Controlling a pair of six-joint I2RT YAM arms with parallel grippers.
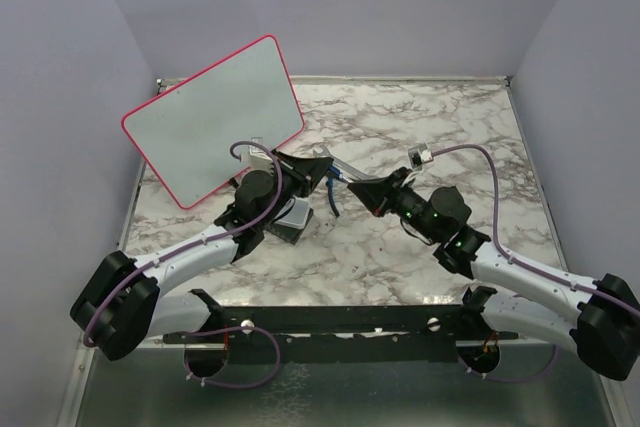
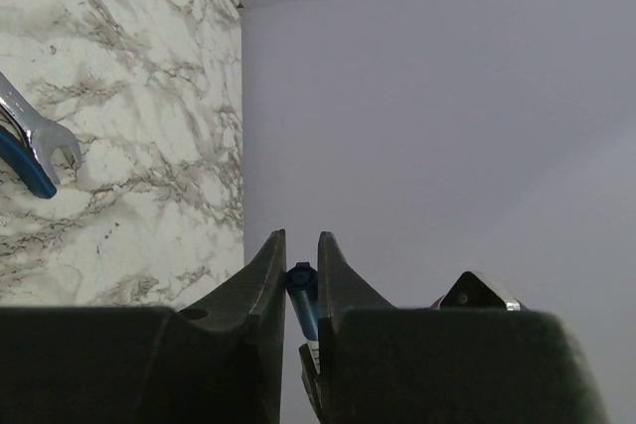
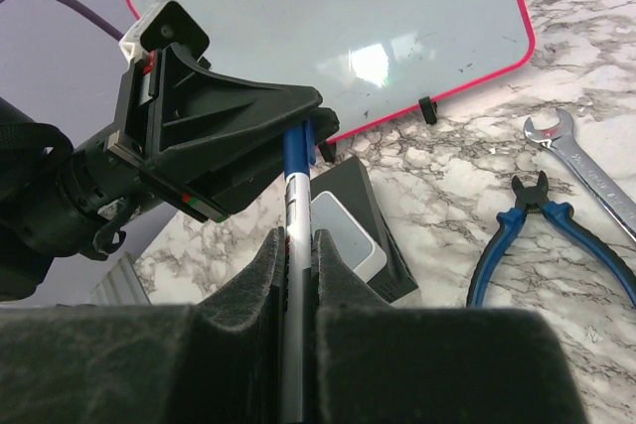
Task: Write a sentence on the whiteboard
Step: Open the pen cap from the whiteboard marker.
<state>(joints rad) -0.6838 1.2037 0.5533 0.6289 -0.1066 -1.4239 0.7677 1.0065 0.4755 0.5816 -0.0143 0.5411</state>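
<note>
The whiteboard (image 1: 215, 127) stands tilted at the back left, with a red-pink frame and black feet. Its face is blank in the right wrist view (image 3: 328, 27) apart from faint smudges; no sentence shows. A marker with a blue cap (image 3: 295, 151) and a white barrel is held between both grippers over the table's middle. My left gripper (image 1: 305, 165) is shut on the blue cap end (image 2: 301, 290). My right gripper (image 1: 352, 183) is shut on the barrel (image 3: 298, 245). The marker is in front of the board, not touching it.
A small dark block with a grey-white pad (image 3: 348, 230) lies under my left gripper, also in the top view (image 1: 290, 219). Blue-handled pliers (image 3: 527, 235) and a silver wrench (image 3: 581, 171) lie to the right on the marble table (image 1: 430, 127). Walls enclose the table.
</note>
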